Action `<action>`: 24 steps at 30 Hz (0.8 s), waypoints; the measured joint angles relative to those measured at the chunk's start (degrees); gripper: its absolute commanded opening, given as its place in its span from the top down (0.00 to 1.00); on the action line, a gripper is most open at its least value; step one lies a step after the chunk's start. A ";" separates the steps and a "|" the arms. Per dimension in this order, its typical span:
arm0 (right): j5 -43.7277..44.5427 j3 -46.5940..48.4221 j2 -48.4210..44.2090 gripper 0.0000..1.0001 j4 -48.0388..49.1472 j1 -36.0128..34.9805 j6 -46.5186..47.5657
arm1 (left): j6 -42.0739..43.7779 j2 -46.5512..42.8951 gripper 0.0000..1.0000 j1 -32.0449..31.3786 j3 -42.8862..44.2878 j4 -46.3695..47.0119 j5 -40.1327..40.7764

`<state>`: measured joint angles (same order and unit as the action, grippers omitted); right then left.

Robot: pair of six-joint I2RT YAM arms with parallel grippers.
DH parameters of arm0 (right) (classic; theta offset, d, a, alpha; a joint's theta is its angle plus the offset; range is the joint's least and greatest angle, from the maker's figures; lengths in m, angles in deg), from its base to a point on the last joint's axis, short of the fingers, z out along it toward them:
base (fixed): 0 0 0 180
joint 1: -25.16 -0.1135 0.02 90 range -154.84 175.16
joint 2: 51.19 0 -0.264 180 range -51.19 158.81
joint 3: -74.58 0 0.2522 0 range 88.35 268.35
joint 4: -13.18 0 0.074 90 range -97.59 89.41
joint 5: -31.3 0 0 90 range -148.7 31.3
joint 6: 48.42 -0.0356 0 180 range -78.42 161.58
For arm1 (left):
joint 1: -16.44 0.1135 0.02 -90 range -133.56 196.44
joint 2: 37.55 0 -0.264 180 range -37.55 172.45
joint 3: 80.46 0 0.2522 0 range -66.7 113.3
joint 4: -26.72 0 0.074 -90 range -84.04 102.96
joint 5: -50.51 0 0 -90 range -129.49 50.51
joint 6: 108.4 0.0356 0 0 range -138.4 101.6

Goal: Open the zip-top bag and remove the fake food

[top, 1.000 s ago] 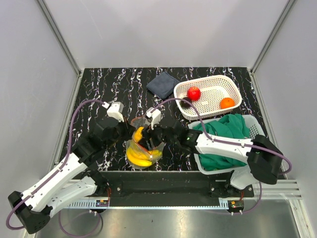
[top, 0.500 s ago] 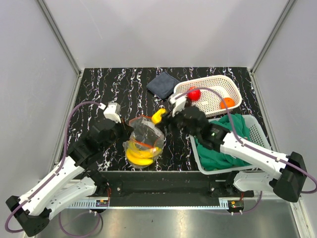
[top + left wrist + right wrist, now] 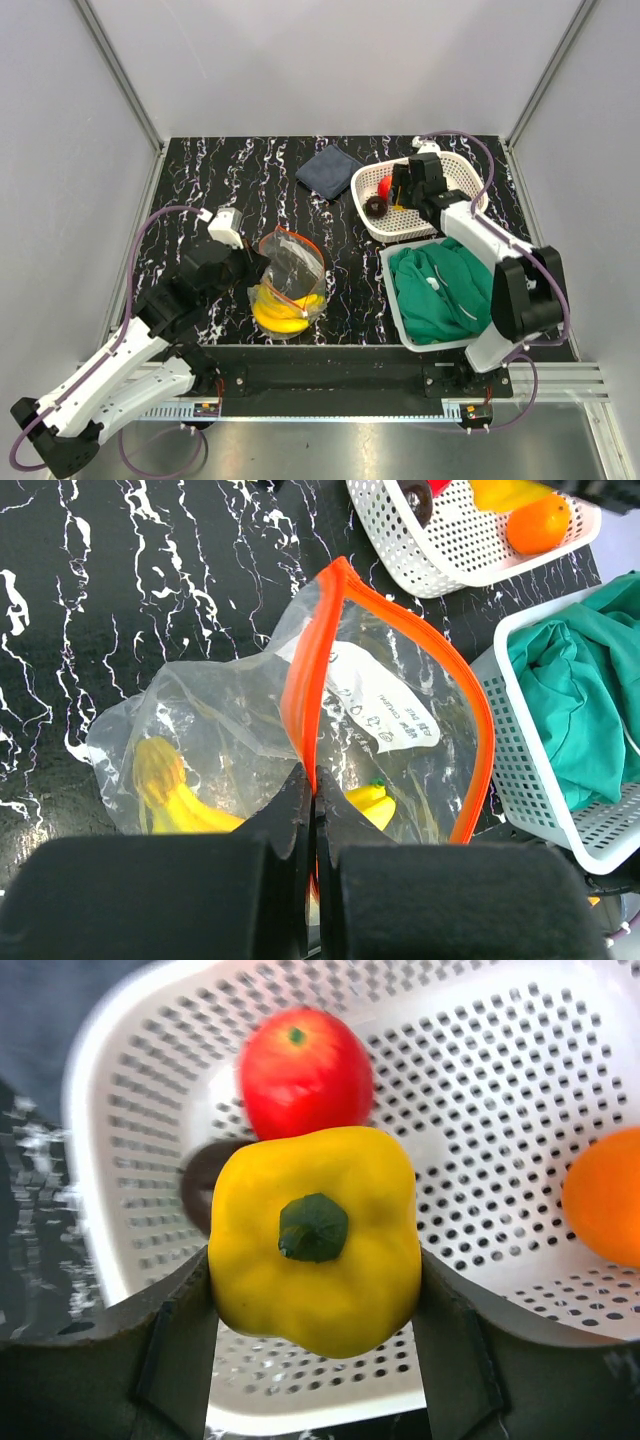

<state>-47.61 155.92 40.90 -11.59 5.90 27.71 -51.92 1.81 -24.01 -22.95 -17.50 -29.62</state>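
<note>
Zip-top bag [image 3: 380, 730] sits on the table [image 3: 200, 180] left of centre, its mouth gaping, with the left tool [image 3: 312, 810] pinched shut on the orange zip strip [image 3: 300, 680] and the yellow bananas [image 3: 175, 790] lying inside. Its film looks thin, limp and slippery, so I judge that stiffer strip the only sound hold. Further right, the right tool [image 3: 315, 1290] clamps the yellow pepper [image 3: 315, 1230] above the white basket [image 3: 500, 1110]; that light, glossy, hard piece could squirt out unless taken across its widest sides.
</note>
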 measured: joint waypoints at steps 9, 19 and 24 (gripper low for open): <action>0.39 1.09 5.38 0.00 -5.44 2.16 -0.13 | 0.02 0.52 1.00 0.00 0.04 -0.04 -0.50; -0.24 1.33 -4.04 0.09 -9.70 -4.52 0.07 | 0.04 1.27 1.00 0.00 0.07 0.13 -1.03; -5.46 0.81 -13.79 0.41 -9.68 -19.91 1.03 | 0.04 1.62 1.00 0.00 0.61 0.20 -2.29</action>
<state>-53.08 156.72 27.11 -21.27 -14.01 28.74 -51.87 3.42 -24.01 -22.34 -17.30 -31.91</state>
